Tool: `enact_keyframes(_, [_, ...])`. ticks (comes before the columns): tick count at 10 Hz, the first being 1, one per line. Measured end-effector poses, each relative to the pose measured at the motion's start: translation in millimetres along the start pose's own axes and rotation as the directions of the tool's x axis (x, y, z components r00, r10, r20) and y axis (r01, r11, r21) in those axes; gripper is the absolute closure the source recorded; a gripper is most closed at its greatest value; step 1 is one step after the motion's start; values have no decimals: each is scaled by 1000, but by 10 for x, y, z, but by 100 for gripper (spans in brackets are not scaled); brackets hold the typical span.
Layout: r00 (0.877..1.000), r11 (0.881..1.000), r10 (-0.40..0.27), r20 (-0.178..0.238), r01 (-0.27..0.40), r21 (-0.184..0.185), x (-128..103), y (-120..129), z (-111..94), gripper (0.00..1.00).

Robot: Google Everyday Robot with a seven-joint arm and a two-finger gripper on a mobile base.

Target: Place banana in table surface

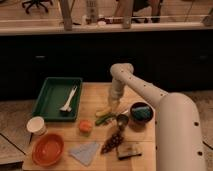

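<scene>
Camera view has your gripper (114,106) down low near the middle of the table (95,97), right over the banana (103,112). Banana looks like it's resting on the wood, just beside the green veg (106,119) and near the orange (85,125). Can't tell if the gripper is clamped on it or free of it (it's all bunched together there). My read: you're at the release step. Next you want a clean let-go and a straight lift, so you don't nudge the veg
</scene>
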Motion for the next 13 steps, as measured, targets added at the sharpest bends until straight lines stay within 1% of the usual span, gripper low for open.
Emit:
enact_keyframes(1, [1000,1000,-2,0,2,-2,1,8,2,72])
enact_keyframes(2, [1000,1000,-8,-2,8,-1,-1,7,-12,65])
enact_keyframes(3, [1000,1000,-20,-6,20,1,-51,-28,-37,53])
enact_keyframes(4, [999,999,-32,-13,32,2,-104,-75,-59,44])
enact_keyframes(6, [999,999,-39,-26,39,6,-124,-141,-137,23])
enact_keyframes(7, [999,999,-42,-27,43,8,-135,-167,-153,20])
enact_keyframes(10, [997,998,-66,-34,66,11,-214,-286,-199,20])
enact_keyframes(13, [996,997,-78,-37,79,11,-225,-316,-227,20])
